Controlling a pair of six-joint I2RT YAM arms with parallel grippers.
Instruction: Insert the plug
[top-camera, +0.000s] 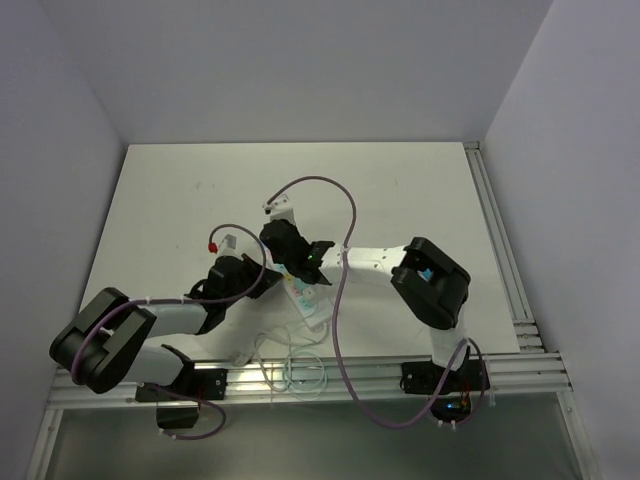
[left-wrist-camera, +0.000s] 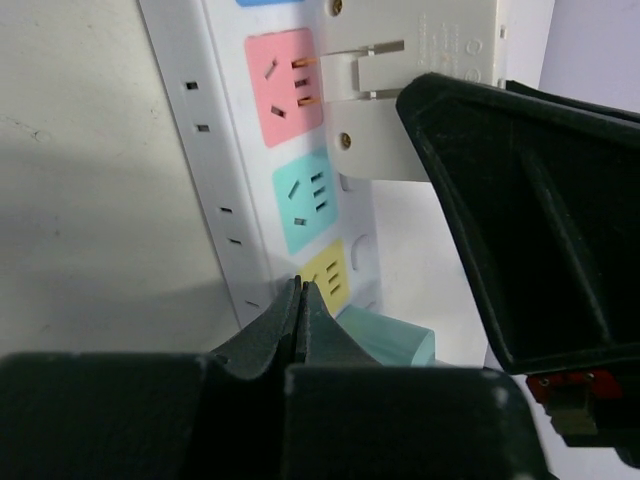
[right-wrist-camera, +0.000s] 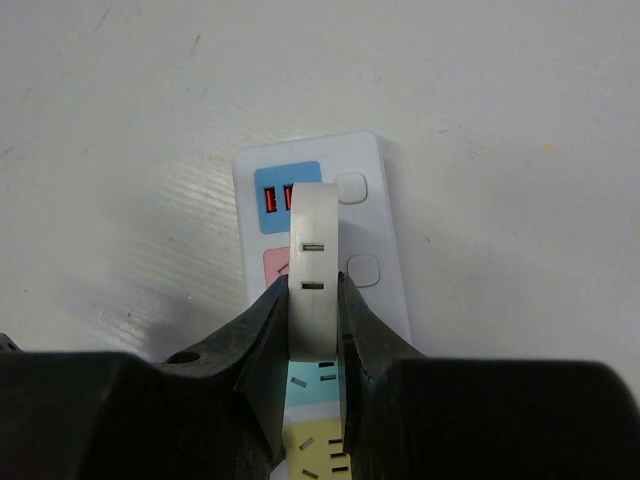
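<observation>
The white plug (right-wrist-camera: 314, 215) is pinched between the fingers of the right gripper (right-wrist-camera: 312, 295) and held upright over the power strip (right-wrist-camera: 372, 215). Its prongs (left-wrist-camera: 306, 82) are met by the pink socket (left-wrist-camera: 270, 95), apparently not fully seated. The left gripper (left-wrist-camera: 301, 292) is pressed together over the yellow socket (left-wrist-camera: 328, 275).

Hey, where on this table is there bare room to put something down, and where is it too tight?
Bare: the far half of the table, up to the back wall, and the patch between the right arm and the right-hand rail. Crowded: the near middle, where left gripper and right gripper with the plug meet at the power strip.
</observation>
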